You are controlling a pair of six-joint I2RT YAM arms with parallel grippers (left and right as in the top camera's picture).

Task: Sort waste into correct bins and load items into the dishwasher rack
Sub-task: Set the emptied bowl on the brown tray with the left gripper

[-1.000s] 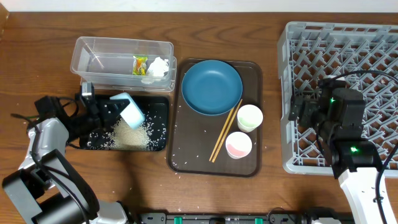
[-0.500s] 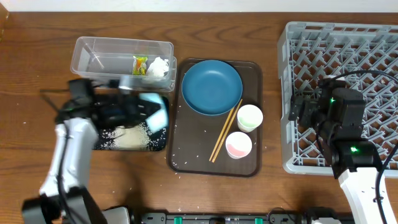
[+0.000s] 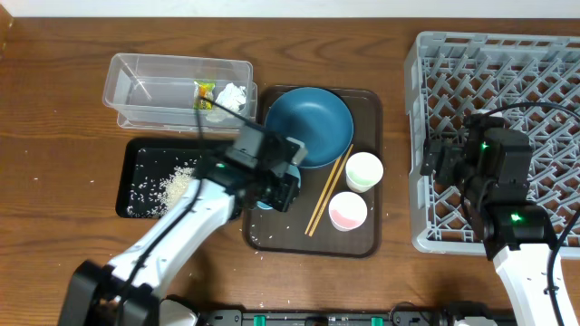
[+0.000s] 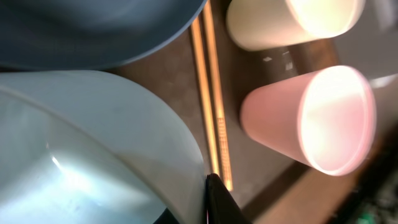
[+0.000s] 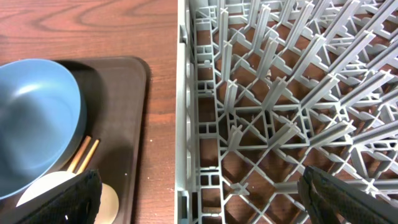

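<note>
My left gripper (image 3: 274, 184) is shut on the rim of the light-blue bowl (image 4: 81, 143) and holds it over the brown tray, just below the blue plate (image 3: 308, 127). From overhead the bowl is mostly hidden under the gripper. The chopsticks (image 3: 328, 188), the white cup (image 3: 364, 171) and the pink-inside cup (image 3: 347, 211) lie to its right. Rice (image 3: 174, 187) lies in the black tray (image 3: 136, 158). The tissue (image 3: 232, 96) and the wrapper (image 3: 204, 93) are in the clear tub (image 3: 145, 86). My right gripper (image 5: 199, 199) is open and empty over the left edge of the rack (image 3: 544, 72).
The brown serving tray (image 3: 362, 240) holds the plate, cups, chopsticks and a few stray rice grains. A few grains lie on the wooden table left of the black tray. The rack fills the right side.
My left arm has swung right from the black tray to the brown tray, carrying the bowl. The rice stays in the black tray. The right arm has not moved.
</note>
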